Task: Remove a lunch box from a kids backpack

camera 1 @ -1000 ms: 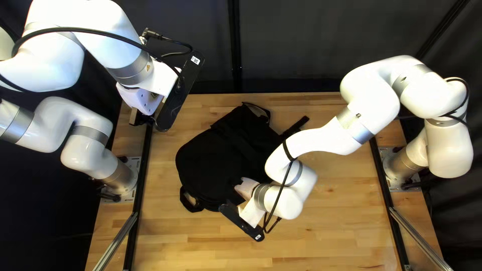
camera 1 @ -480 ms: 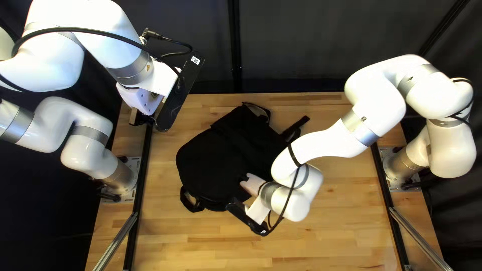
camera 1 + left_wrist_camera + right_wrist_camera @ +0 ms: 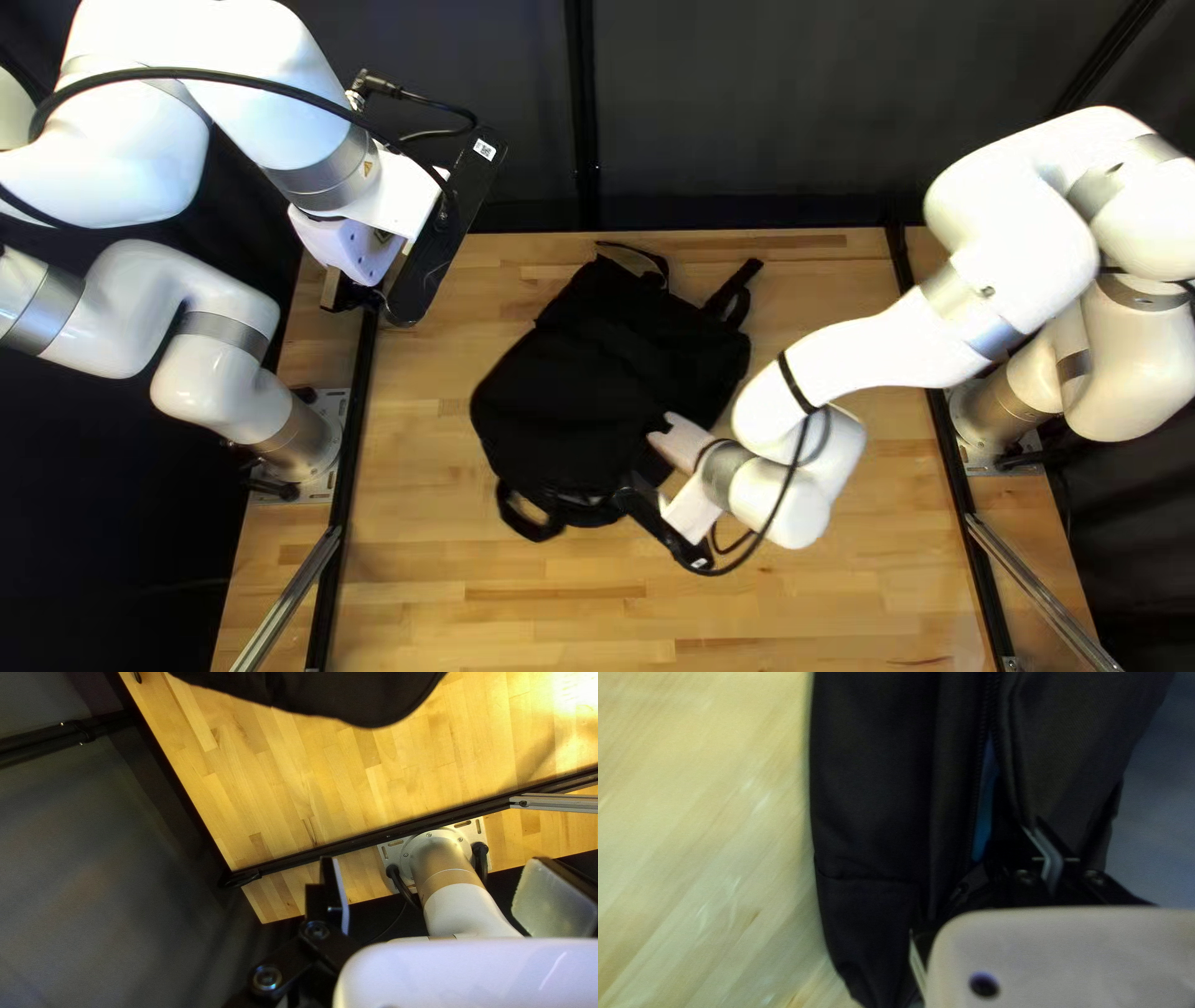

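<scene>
Black backpack cloth (image 3: 579,398) pinched in the right tool (image 3: 676,444), left tool (image 3: 344,294) spread wide.

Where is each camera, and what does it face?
Top left view: above the near edge of the table, slanting down at backpack, left arm and right arm.
Left wrist view: on left arm, facing table; left tool, base show.
Right wrist view: on right arm, facing backpack; right tool shows.
All three share the backpack and table.
</scene>
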